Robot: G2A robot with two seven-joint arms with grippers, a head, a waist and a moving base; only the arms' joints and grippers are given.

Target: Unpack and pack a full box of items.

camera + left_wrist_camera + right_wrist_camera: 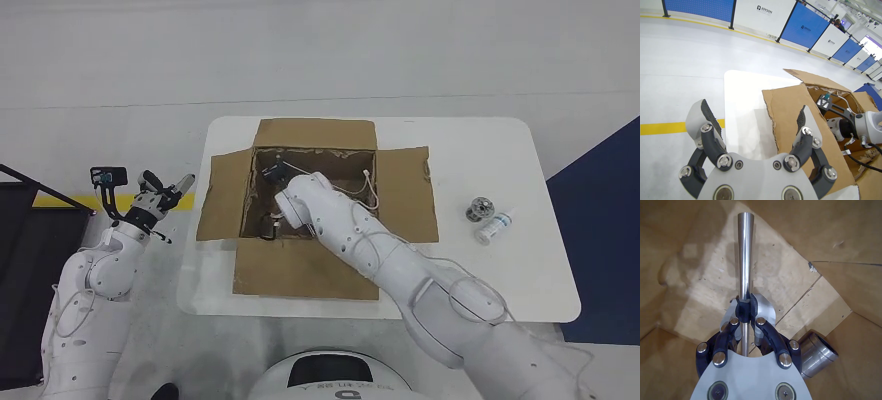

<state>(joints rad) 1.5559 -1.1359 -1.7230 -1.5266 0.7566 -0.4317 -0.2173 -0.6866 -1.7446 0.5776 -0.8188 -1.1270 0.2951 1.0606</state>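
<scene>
Steel rod (745,256) in right end effector (746,303)

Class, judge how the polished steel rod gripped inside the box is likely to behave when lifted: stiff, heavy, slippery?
The steel rod looks solid and straight, so probably stiff and heavy for its size. Its polished, flaring surface may slip through the right hand, which pinches one narrow section. Set down, its round shape would likely roll.

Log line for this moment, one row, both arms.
right gripper: shut on metal rod, inside box | left gripper: open, empty, beside table | in box: metal cylinder | on table: bottle, metal spool
</scene>
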